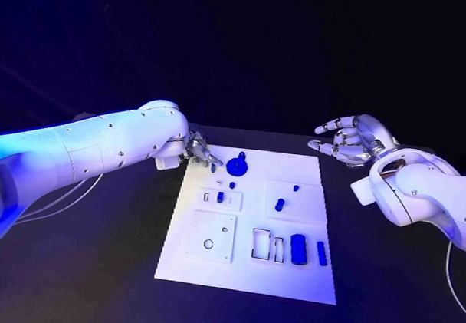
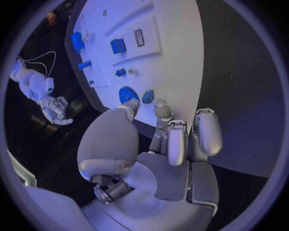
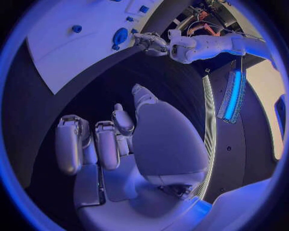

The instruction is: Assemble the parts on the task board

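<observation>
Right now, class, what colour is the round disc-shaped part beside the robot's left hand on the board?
Blue: the round part shows best in the head view.

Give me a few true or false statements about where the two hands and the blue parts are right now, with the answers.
1. The left hand is at the task board's far left corner. True.
2. The right hand grips a blue part. False: it holds nothing, fingers apart, off the board.
3. A round blue part lies near the left hand. True.
4. The board lies on a white table. False: the table is black.
</observation>
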